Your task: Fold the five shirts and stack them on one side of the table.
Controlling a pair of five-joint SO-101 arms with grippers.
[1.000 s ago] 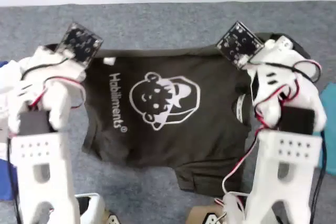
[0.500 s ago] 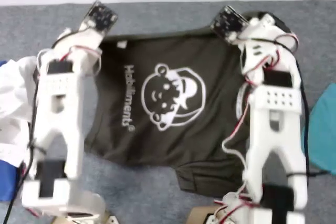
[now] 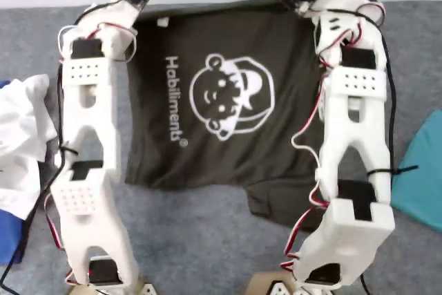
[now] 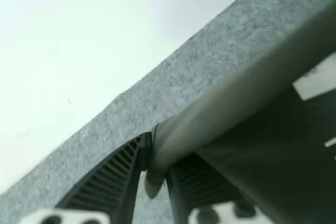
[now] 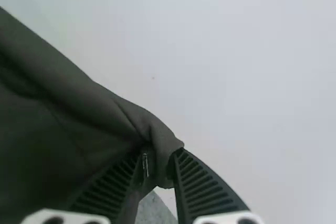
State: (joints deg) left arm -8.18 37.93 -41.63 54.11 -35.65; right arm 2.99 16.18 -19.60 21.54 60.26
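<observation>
part of the dark shirt (image 3: 276, 143) lay hidden behind an arm; left gripper (image 4: 157, 156) and right gripper (image 5: 158, 162) each pinched a corner over the grey table (image 3: 200, 246), white wall (image 5: 236, 51) beyond.

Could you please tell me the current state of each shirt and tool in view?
dark shirt: spread out, print up, far edge pinched at both corners.
left tool: shut on dark shirt.
right tool: shut on dark shirt.
white shirt: crumpled, unfolded.
teal cloth: lying flat.
</observation>
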